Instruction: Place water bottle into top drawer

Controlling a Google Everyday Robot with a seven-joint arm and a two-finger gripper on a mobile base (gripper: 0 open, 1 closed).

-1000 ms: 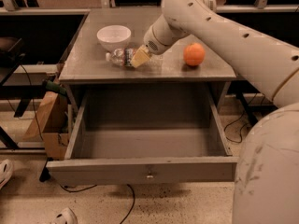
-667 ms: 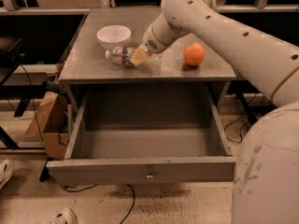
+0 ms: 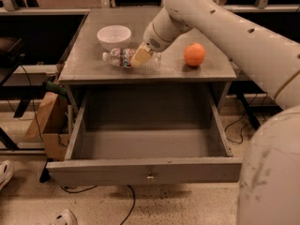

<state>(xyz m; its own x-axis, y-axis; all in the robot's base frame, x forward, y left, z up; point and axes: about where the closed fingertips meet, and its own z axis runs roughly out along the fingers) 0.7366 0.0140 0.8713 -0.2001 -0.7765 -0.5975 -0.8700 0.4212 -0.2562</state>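
The water bottle (image 3: 119, 57) is held on its side just above the cabinet top, white cap to the left, just in front of the white bowl. My gripper (image 3: 141, 56) is down at the bottle's middle, with its cream-coloured tip over the bottle's body. The bottle is gripped and just lifted off the cabinet top. The top drawer (image 3: 145, 170) is pulled wide out below the cabinet top. It is a deep grey box with a small knob at the centre of its front panel, and it holds nothing.
A white bowl (image 3: 114, 34) stands behind the bottle on the grey cabinet top (image 3: 93, 69). An orange (image 3: 194, 54) sits to the right. A cardboard box (image 3: 47, 121) and cables are on the floor at the left. My arm fills the right side.
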